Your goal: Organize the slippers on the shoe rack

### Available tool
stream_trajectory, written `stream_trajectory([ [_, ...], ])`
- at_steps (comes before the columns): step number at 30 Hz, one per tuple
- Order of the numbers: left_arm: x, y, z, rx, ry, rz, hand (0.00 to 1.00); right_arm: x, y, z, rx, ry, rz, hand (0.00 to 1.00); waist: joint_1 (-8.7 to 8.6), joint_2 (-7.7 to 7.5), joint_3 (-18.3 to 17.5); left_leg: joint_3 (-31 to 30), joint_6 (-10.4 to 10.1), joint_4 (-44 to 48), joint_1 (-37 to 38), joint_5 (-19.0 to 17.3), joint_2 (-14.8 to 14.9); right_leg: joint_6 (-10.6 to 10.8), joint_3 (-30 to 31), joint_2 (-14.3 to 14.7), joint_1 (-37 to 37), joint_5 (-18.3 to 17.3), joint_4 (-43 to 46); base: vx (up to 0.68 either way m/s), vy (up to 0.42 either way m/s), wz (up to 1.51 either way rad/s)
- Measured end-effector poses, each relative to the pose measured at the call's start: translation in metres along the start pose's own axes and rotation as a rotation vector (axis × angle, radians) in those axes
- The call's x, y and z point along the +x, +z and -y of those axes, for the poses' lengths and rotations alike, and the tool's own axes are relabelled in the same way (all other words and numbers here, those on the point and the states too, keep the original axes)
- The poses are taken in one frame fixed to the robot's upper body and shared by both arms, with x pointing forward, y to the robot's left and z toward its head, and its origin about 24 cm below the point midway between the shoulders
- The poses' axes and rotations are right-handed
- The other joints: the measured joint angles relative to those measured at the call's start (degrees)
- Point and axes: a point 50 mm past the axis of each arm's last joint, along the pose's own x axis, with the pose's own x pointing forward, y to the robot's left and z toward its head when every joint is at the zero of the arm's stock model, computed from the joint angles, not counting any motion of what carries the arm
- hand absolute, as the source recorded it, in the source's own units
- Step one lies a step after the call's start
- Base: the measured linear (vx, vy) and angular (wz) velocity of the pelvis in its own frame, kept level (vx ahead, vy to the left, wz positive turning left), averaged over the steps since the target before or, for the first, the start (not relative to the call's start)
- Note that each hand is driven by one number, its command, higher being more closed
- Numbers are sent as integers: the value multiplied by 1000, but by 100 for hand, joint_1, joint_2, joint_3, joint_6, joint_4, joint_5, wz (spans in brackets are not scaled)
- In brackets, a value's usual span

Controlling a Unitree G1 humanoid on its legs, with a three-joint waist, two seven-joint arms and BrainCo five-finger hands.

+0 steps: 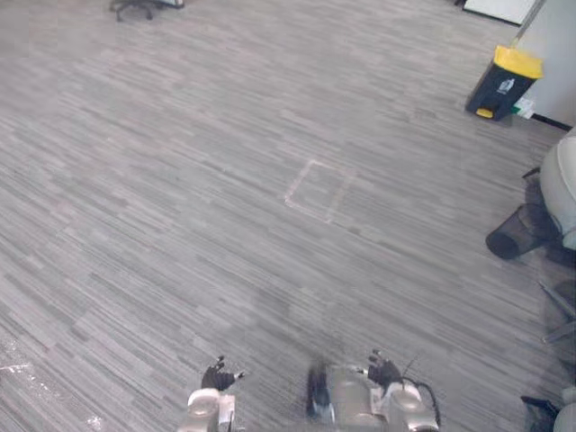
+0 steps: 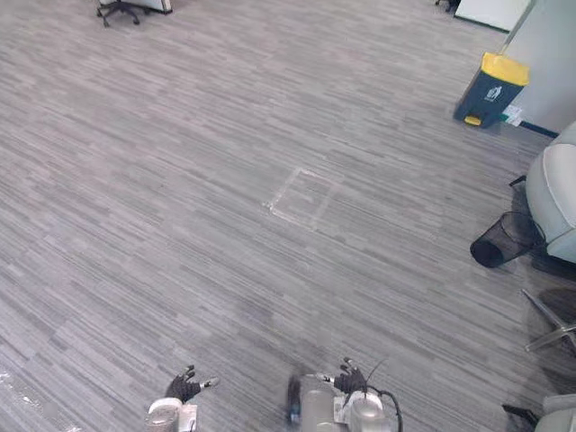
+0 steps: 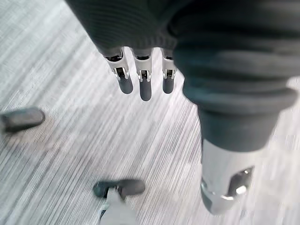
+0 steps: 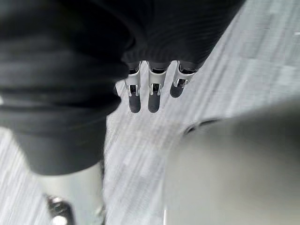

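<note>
Presently, floor (image 1: 180, 180): grey striped carpet, wide and open ahead of the robot
Left hand (image 1: 218, 376): low at the near edge of the left eye view, over bare floor; fingers (image 3: 145, 86) straight and side by side, thumb (image 3: 119, 187) held apart, nothing between them
Right hand (image 1: 384, 371): near edge, to the right of the left hand; fingers (image 4: 153, 96) straight in a row, relaxed, clasping nothing
Slippers: whereabouts cannot be told from these views
Taped square (image 1: 318, 189): pale outline on the floor, mid-scene, well ahead of both hands
Pedal bin (image 1: 504, 83): dark body, yellow lid, upright, far right beside a wall
Mesh wastebasket (image 2: 501, 241): black, standing upright at the right, just beside a pale grey seat (image 2: 553, 193)
Office chair base (image 1: 135, 7): far left corner
Clear plastic sheet (image 1: 27, 378): on the floor, near left
Dark oblong (image 3: 21, 119): on the floor in the left wrist view, too blurred to identify
</note>
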Motion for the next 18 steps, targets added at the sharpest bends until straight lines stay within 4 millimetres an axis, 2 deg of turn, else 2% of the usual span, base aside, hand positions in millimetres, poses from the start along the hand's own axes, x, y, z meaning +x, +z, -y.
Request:
stream_trajectory([
  [1, 0, -1, 5, -15, -7, -5, 0, 0, 0, 2, 9, -8, -1, 0, -18, 108, -9, -82, -140, 296, -15, 92, 109, -122, -57, 61, 96, -224, 157, 557, -232, -1],
  [2, 0, -1, 6, -25, -8, -6, 0, 0, 0, 3, 18, -12, -3, 0, -17, 163, -8, -138, -178, 533, -61, 113, 179, -186, -103, 109, 185, -272, 165, 676, -249, 11],
  [3, -1, -1, 7, -58, -2, -7, 0, -1, -3, 2, 28, -14, -12, 0, -23, 234, -20, -281, -368, 1548, -377, 232, 367, -244, -211, 196, 530, -433, 18, 671, -198, 22],
  [4, -1, 0, 7, -84, 9, 3, 0, -2, -7, 0, 24, -8, -21, 0, -25, 243, -19, -337, -661, 2941, -936, 702, 576, -260, -238, 307, 951, -531, -244, 666, -173, 20],
  [5, -2, 1, 6, -95, 15, 9, 0, -3, -8, 0, 19, -6, -23, 0, 15, 243, -18, -347, -729, 3520, -1164, 778, 687, -290, -240, 342, 1138, -559, -376, 522, -102, -3],
  [6, -3, 2, 3, -120, 33, 26, 0, -4, -11, -2, 7, 2, -34, 0, 77, 248, -19, -222, -703, 4832, -1670, 730, 980, -387, -216, 472, 1636, -648, -694, 405, -51, -21],
  [7, -4, 1, 1, -130, 41, 28, 0, -5, -12, -3, 2, 7, -37, 0, 111, 245, -18, -125, -654, 5210, -1844, 669, 1082, -415, -186, 513, 1839, -708, -812, 496, -33, -28],
  [8, -4, 3, -3, -133, 54, 43, 0, -6, -16, -5, 5, 9, -46, 0, 194, 225, -21, 157, -485, 5721, -2213, 514, 1245, -384, -126, 541, 2297, -786, -1077, 487, -2, -26],
  [9, -5, 3, -4, -134, 56, 48, 0, -6, -17, -5, 5, 9, -52, 0, 256, 173, -18, 433, -400, 5755, -2543, 333, 1307, -344, -19, 536, 2656, -830, -1339, 584, 30, -35],
  [10, -4, 6, -4, -136, 56, 58, 0, -6, -19, -4, 9, 6, -59, 0, 296, 196, -30, 622, -314, 5533, -2776, 164, 1298, -299, 57, 496, 2884, -809, -1477, 588, 82, -44],
  [11, -4, 7, -3, -135, 55, 61, 0, -6, -19, -4, 15, 4, -66, 0, 338, 213, -46, 798, -264, 5083, -2975, 35, 1212, -278, 155, 431, 3028, -816, -1561, 504, 122, -56],
  [12, -3, 10, -4, -129, 53, 72, 0, -6, -19, -4, 19, 4, -72, 0, 372, 186, -33, 943, -242, 4190, -3219, -18, 915, -168, 235, 219, 3157, -882, -1626, 503, 198, -50],
  [13, -2, 14, -5, -117, 51, 85, 0, -6, -20, -4, 25, 2, -75, 0, 372, 105, 3, 959, -196, 3223, -3351, 92, 560, 18, 250, -30, 3267, -998, -1641, 530, 266, -39],
  [14, -2, 16, -4, -106, 47, 89, 0, -6, -22, -2, 34, -6, -84, 0, 371, 75, 10, 881, -186, 2161, -3391, 389, 271, 160, 281, -202, 3394, -1094, -1691, 654, 331, -34],
  [15, -2, 15, -2, -81, 35, 88, 0, -7, -30, 1, 36, -18, -115, 0, 424, 59, -36, 722, 97, 1468, -3322, 1214, -34, 268, 417, -332, 3579, -1152, -1890, 578, 271, -17],
  [16, -1, 16, -3, -71, 33, 87, 0, -8, -31, -1, 34, -13, -123, 0, 406, 38, -85, 742, 85, 1456, -3321, 1143, -141, 219, 463, -400, 3625, -1097, -1970, 566, 260, 2],
  [17, 0, 18, -4, -59, 34, 87, 0, -8, -32, -2, 28, -6, -125, 0, 333, 33, -134, 699, 224, 1562, -3406, 999, -196, 260, 494, -440, 3589, -705, -1999, 458, 221, 28],
  [18, 1, 18, -7, -53, 39, 82, 0, -8, -33, -5, 30, 0, -130, 0, 330, -14, -147, 703, 335, 1680, -3416, 926, -202, 348, 524, -469, 3628, -486, -2005, 563, 293, 31],
])
